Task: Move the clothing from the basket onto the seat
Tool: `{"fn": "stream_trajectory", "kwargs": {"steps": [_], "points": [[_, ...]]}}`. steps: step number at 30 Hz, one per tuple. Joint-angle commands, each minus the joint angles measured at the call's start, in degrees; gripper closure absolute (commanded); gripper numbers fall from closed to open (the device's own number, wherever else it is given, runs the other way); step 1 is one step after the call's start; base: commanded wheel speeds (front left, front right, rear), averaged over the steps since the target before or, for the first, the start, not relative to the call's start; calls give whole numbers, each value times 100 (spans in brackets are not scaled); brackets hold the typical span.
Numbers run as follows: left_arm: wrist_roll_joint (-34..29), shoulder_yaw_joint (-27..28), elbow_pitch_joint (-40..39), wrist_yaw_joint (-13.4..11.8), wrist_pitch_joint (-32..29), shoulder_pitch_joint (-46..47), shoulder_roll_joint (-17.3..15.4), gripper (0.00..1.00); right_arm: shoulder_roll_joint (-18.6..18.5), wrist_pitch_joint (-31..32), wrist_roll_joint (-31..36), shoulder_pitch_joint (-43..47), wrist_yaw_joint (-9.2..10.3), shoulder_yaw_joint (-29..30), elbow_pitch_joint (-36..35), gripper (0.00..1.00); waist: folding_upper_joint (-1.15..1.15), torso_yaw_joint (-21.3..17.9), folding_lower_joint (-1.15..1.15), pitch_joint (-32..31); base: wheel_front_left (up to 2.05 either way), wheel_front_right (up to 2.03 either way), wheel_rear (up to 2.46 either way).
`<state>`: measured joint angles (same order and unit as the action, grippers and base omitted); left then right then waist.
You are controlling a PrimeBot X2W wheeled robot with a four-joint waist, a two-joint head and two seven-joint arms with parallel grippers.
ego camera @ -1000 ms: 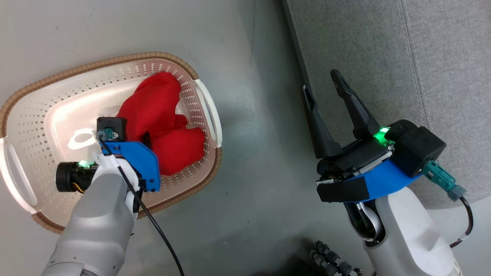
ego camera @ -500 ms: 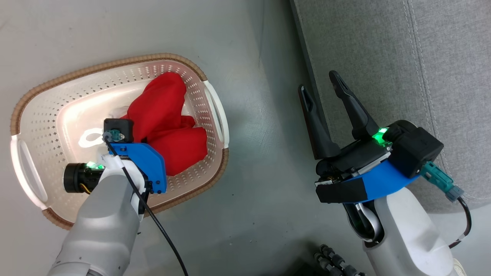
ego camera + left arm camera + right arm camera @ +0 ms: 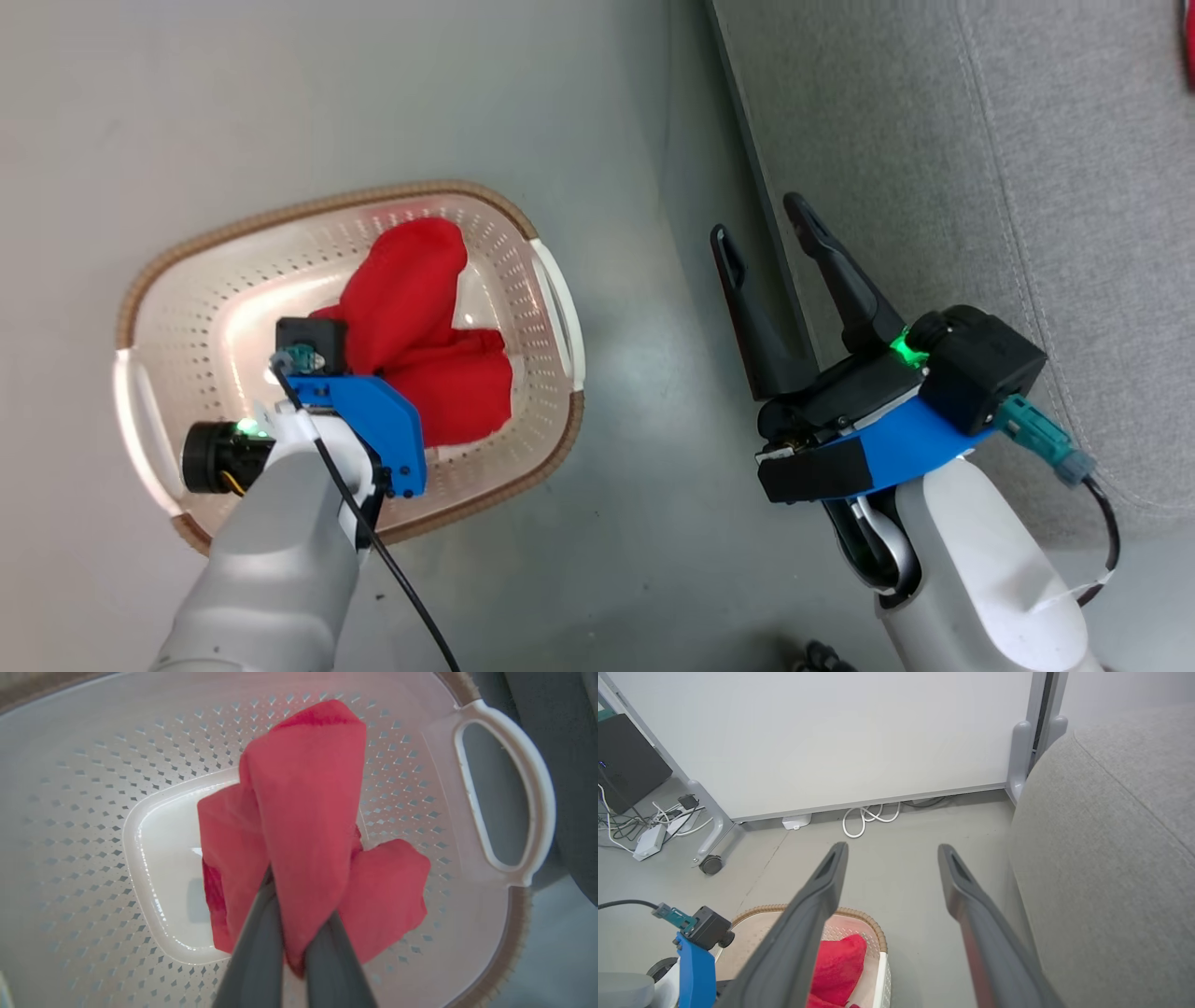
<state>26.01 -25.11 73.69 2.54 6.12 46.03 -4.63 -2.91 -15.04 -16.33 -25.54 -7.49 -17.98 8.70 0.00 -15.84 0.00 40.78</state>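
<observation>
**Left jaws pinched on red cloth in the basket, right jaws wide by the seat**

In the left wrist view the left gripper (image 3: 296,933) has its two dark fingers drawn nearly together on a fold of the clothing (image 3: 308,788). The red fabric wraps over the fingertips and hides them. The rest of the garment bunches inside the basket (image 3: 70,812), on the side nearest the white handle (image 3: 542,798). Whether it is one piece or more is hard to tell, and so is whether any of it is off the basket floor. A faint grey rectangle (image 3: 196,900) shows on that floor, too blurred to read.

From the head view the blue wrist mount (image 3: 373,420) covers the left fingers and the near part of the cloth. The basket stands on the grey floor (image 3: 373,93), apart from the seat (image 3: 934,140), which is cut off at the top and right edges. At the top right edge a red sliver (image 3: 1189,47) lies on the upholstery, too little of it in frame to identify.

The right gripper (image 3: 756,219) hangs over the seat's near edge with its jaws spread wide and nothing between them. Its wrist view looks past them to a white panel (image 3: 831,742) and a looped white cable (image 3: 866,816); its own finger hides part of the basket.
</observation>
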Motion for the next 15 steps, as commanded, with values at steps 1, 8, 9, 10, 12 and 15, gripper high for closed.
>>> {"fn": "stream_trajectory", "kwargs": {"steps": [1,8,9,10,12,15], "points": [[2,-47,-1,38,69,-78,32,100,2,-5,5,10,-1,-21,54,0,0,182,0,-348,0,0,0],[143,-121,-49,210,402,-326,147,100,1,102,-4,127,-1,-87,312,0,0,551,0,-1218,0,0,0],[169,-149,-70,250,446,-367,159,100,1,115,-8,151,-1,-93,353,0,0,607,0,-1361,0,0,0],[182,-179,-97,262,486,-401,169,100,1,127,-27,174,-1,-108,378,0,0,650,0,-1475,0,0,0],[258,-257,-205,327,564,-485,179,100,0,170,-42,229,-1,-123,437,0,0,739,0,-1725,0,0,0],[356,-384,-414,395,608,-592,180,100,0,196,-54,310,-1,-125,500,0,0,820,0,-1959,0,0,0]]}}
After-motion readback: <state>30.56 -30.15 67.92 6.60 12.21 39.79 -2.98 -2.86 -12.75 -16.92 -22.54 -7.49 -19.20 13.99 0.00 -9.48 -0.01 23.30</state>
